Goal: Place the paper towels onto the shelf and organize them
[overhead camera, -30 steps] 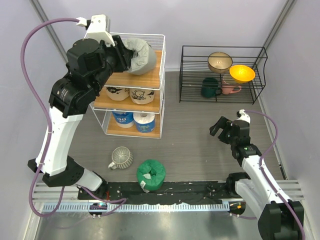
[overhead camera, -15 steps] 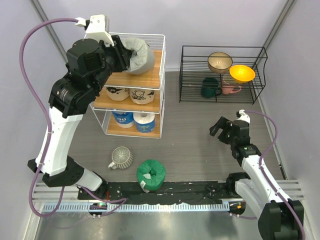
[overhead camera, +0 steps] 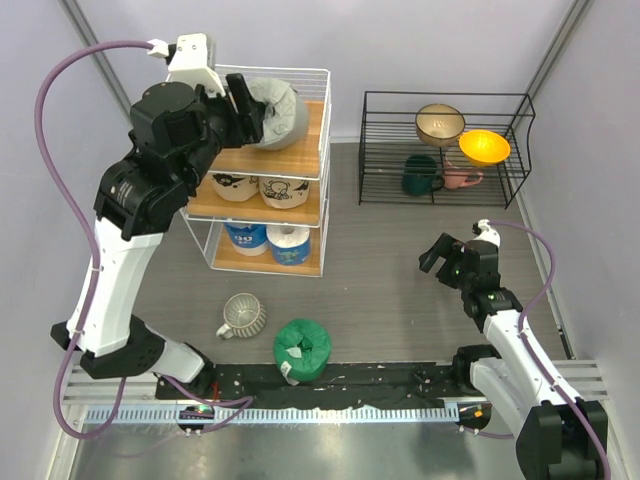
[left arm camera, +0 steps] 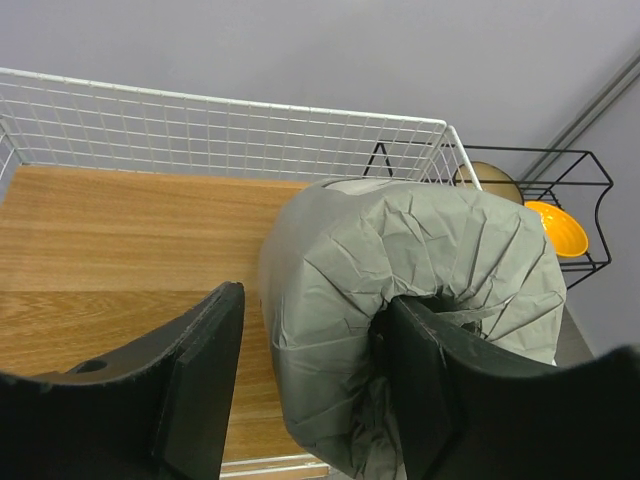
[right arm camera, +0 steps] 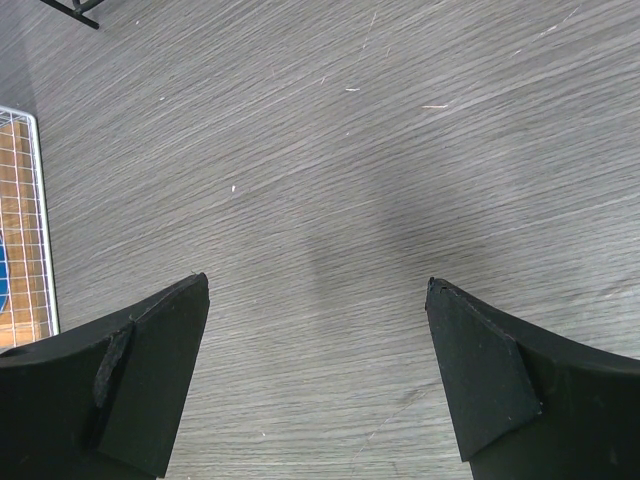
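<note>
Grey roll (left arm camera: 420, 290) lies on its side on the top board of the shelf (left arm camera: 100, 230), towards the board's right end and close to the white wire rail at the back. The left gripper (left arm camera: 315, 385) has one finger (left arm camera: 200, 390) just beside the roll's wrapped flank and the other tucked into the crumpled hollow at the roll's end. A thin strip of board seems to show between the outer finger and the wrap, so the jaws look released rather than pinching, though the wrist view is tight. From above, the left arm reaches over the shelf's top left corner.

On the middle tier stand the tan rolls (overhead camera: 283, 190), side by side with their cartoon print facing up. On the bottom tier the blue-white roll (overhead camera: 245, 238) sits left of the white-blue roll (overhead camera: 291, 243), the two touching. The green roll (overhead camera: 302, 348) is on the table near the front edge, well apart from the shelf, with the ribbed mug (overhead camera: 241, 316) just to its left.

The right gripper (right arm camera: 315, 370) hangs over bare table with its jaws spread wide and nothing between them. The black wire rack (overhead camera: 520, 150) at the far right holds bowls and mugs.
</note>
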`<control>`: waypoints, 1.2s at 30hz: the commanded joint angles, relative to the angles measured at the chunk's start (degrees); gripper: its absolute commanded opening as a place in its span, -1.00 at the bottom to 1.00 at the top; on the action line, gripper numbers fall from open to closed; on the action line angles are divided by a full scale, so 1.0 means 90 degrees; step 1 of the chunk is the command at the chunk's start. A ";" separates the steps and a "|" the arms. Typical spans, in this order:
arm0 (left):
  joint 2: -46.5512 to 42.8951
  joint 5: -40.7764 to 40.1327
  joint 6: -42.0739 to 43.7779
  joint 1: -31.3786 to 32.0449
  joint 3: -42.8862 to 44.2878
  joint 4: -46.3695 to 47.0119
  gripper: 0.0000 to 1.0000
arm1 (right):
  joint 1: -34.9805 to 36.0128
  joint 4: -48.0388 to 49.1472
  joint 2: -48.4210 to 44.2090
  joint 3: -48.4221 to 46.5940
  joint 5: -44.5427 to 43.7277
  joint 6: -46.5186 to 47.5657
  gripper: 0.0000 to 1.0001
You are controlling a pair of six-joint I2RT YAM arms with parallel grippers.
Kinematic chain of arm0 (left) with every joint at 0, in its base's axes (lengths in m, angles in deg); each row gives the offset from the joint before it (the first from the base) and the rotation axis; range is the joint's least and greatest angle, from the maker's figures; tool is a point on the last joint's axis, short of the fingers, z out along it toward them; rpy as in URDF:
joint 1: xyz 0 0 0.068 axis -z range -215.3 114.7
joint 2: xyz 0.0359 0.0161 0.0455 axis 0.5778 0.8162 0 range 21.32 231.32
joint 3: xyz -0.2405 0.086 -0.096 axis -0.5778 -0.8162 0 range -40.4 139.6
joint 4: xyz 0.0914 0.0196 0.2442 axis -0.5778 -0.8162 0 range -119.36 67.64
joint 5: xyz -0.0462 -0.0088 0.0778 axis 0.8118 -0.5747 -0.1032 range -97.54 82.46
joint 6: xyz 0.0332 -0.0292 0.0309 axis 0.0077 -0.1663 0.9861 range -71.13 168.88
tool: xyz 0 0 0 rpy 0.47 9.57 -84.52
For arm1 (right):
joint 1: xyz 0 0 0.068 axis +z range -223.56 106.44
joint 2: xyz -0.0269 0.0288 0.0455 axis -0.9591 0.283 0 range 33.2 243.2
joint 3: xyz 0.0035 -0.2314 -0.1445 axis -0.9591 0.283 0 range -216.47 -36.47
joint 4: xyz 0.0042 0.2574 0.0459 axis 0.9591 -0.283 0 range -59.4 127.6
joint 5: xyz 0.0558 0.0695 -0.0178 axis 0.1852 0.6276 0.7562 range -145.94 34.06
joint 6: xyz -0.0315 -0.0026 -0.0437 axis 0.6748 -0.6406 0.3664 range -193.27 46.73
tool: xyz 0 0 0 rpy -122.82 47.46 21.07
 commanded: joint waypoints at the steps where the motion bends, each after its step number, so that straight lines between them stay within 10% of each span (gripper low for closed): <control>1: -0.0296 -0.0100 0.0071 -0.0046 -0.0140 0.0333 0.23 | 0.0021 0.0239 0.0028 -0.0007 -0.0007 0.0018 0.91; 36: -0.0227 -0.0061 0.0140 -0.0124 -0.1156 0.2501 0.35 | 0.0021 0.0307 0.0243 -0.0056 0.0003 0.0126 0.91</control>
